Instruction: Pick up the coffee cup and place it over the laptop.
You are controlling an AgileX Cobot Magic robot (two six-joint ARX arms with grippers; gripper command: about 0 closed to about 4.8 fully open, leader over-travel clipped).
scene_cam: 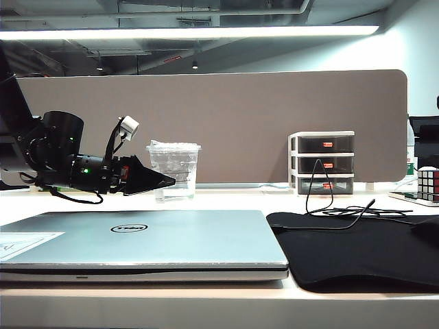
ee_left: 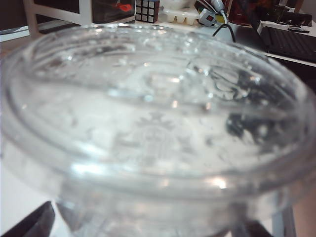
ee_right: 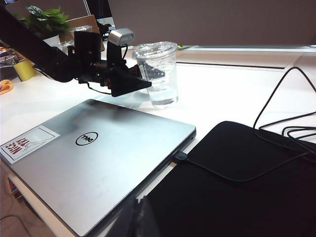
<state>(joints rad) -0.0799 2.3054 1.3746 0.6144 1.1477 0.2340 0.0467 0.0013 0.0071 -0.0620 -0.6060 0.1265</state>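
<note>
Standing upright on the white table (scene_cam: 226,199) behind the closed laptop (scene_cam: 144,240), the coffee cup (scene_cam: 173,170) is recorded with its clear lid on. The left gripper (ee_right: 140,81) is held level at the cup's side, jaws spread wide to either side of it; contact cannot be told and nothing is gripped. The right gripper (ee_right: 140,217) is seen only as a blurred dark edge above the black mat (ee_right: 237,197); it is fully shut on nothing.
</note>
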